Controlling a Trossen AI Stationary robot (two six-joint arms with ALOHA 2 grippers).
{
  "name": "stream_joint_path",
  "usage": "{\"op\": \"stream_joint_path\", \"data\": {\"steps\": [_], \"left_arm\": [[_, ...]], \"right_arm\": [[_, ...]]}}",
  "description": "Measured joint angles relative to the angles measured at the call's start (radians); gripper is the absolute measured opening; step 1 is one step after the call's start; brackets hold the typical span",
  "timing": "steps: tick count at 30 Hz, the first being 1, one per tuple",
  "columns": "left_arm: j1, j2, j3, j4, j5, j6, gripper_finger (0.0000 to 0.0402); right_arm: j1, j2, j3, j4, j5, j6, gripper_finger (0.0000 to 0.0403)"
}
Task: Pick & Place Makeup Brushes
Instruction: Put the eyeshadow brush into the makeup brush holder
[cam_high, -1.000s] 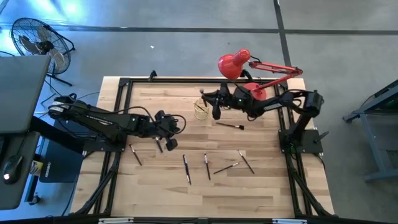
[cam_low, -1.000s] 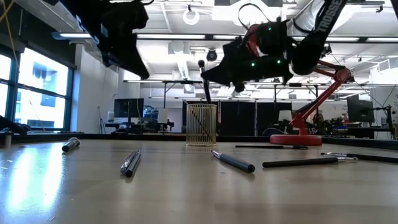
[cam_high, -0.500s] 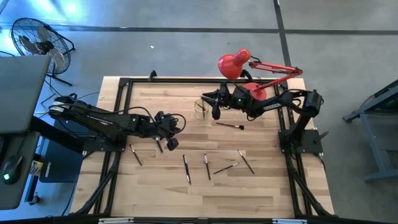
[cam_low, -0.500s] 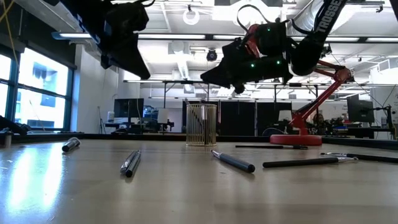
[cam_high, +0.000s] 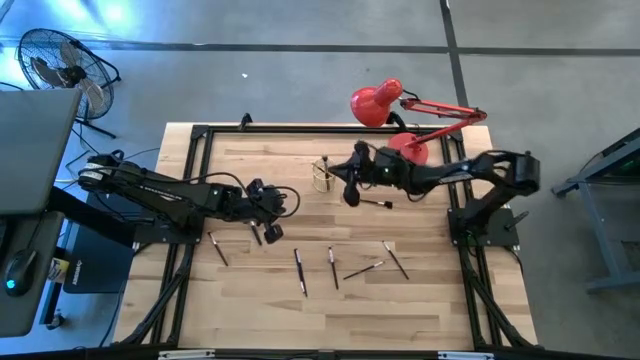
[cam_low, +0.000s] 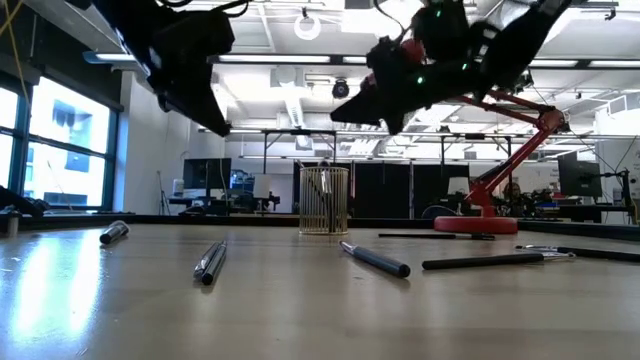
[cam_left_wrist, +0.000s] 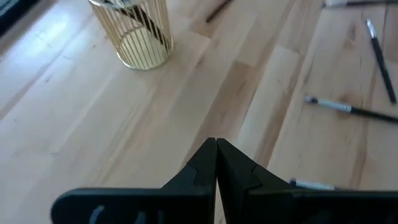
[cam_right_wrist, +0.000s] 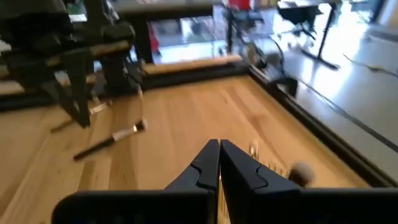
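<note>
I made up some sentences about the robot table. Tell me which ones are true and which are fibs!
1. The gold wire cup stands upright on the table. True.
2. The right gripper holds a brush. False: it is shut and empty, above the table beside the cup.
3. Several makeup brushes lie loose on the wooden table. True.
4. The red lamp lies in the table's middle. False: it sits at the far edge.
5. The left gripper is wide open. False: it is shut.
</note>
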Motion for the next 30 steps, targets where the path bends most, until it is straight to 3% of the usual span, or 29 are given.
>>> {"op": "stream_joint_path", "data": {"steps": [5, 10, 17, 22, 30], "left_arm": [[0.0, 0.0, 0.0, -0.023, 0.084, 0.117, 0.0003], [0.0, 0.0, 0.0, -0.019, 0.14, 0.365, 0.0003], [0.0, 0.047, 0.0, 0.014, 0.245, 0.723, 0.0003], [0.0, 0.128, 0.001, 0.056, 0.325, 0.923, 0.0003], [0.0, 0.269, -0.001, 0.183, 0.312, 1.028, 0.0003]], "right_arm": [[0.142, -0.102, 0.0, -0.26, 0.233, 0.08, 0.0003], [0.285, -0.123, 0.0, -0.4, 0.399, 0.271, 0.0002], [0.457, -0.081, 0.0, -0.468, 0.53, 0.546, 0.0001], [0.542, -0.05, 0.0, -0.477, 0.602, 0.652, 0.0001], [0.587, -0.048, 0.0, -0.482, 0.634, 0.666, 0.0]]}}
